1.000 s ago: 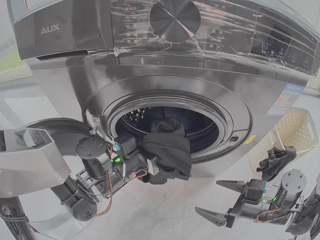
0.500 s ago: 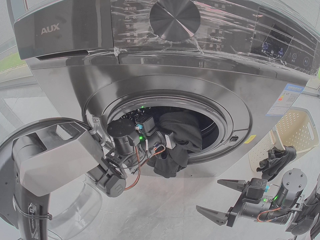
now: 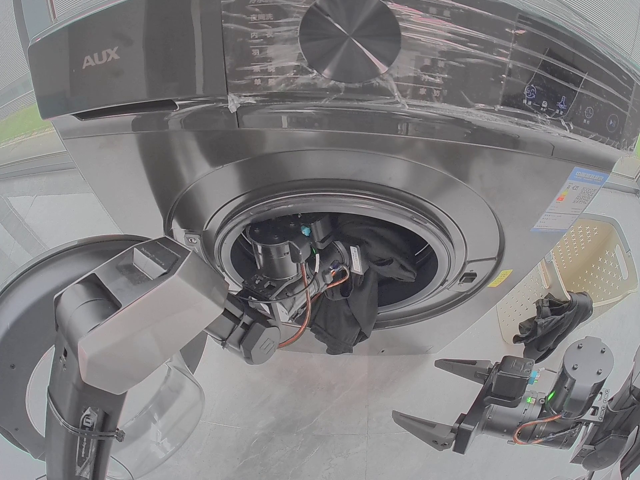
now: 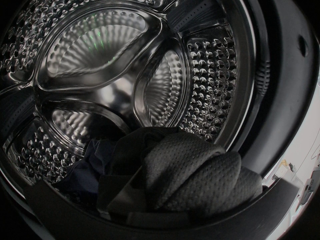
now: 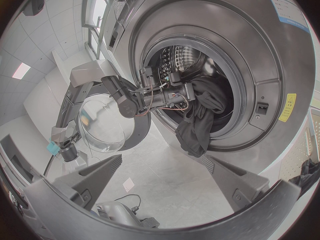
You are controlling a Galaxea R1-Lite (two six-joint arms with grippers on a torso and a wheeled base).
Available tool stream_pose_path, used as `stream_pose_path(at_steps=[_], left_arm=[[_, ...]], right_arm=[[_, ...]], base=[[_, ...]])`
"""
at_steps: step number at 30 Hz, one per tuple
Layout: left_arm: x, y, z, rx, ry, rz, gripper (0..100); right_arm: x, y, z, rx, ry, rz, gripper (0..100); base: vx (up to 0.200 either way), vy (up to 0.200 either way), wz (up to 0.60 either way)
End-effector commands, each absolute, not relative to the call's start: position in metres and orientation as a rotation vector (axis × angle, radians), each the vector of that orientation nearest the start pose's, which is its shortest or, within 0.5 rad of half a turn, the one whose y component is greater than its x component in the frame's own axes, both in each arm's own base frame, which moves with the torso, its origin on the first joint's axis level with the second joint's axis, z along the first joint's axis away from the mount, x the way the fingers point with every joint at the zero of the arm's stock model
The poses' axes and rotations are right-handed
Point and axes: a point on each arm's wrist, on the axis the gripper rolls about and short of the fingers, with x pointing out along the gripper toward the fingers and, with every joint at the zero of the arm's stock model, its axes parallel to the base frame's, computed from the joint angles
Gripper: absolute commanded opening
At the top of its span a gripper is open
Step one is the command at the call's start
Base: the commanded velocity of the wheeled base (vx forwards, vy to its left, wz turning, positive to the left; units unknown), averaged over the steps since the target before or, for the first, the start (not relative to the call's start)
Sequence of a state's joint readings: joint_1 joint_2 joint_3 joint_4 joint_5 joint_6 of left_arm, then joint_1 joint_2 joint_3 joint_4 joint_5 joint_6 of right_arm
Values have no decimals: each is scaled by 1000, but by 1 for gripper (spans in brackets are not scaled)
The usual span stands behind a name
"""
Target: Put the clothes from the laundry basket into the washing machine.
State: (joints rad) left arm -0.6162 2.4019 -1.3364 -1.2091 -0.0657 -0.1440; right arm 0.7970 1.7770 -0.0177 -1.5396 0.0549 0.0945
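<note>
My left gripper (image 3: pixel 365 261) sits inside the washing machine's round opening (image 3: pixel 427 235), shut on a black garment (image 3: pixel 353 301). Part of that garment lies in the drum, and its tail hangs out over the lower door rim (image 5: pixel 195 134). In the left wrist view the same dark knit cloth (image 4: pixel 190 170) bunches in front of the steel drum (image 4: pixel 100 50), with dark blue clothing (image 4: pixel 88 165) lying behind it. My right gripper (image 3: pixel 417 395) hangs open and empty low over the floor, in front of the cream laundry basket (image 3: pixel 597 255). Another black garment (image 3: pixel 553 321) drapes over the basket's front rim.
The washer's glass door (image 3: pixel 40 315) stands swung open beside my left arm. Grey tiled floor (image 3: pixel 320 408) stretches in front of the machine. The basket stands close against the washer's side, by a yellow sticker (image 3: pixel 500 278).
My left arm has lowered and pushed into the drum opening, carrying the black garment from the door rim into the drum. The right arm has stayed still.
</note>
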Motion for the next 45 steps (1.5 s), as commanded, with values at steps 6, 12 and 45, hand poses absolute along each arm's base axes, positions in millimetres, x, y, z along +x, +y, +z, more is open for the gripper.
stream_pose_path(at_steps=[6, 12, 45], left_arm=[[424, -291, 87, -195, -138, -615, 0], [438, -280, 90, -200, -153, -538, 0], [374, -280, 55, -111, 278, -565, 100]], right_arm=[[142, 147, 82, 2, 268, 835, 100], [139, 144, 80, -7, 284, 834, 100], [139, 148, 76, -12, 298, 843, 100]], base=[[0, 0, 0], [0, 0, 0], [0, 0, 0]])
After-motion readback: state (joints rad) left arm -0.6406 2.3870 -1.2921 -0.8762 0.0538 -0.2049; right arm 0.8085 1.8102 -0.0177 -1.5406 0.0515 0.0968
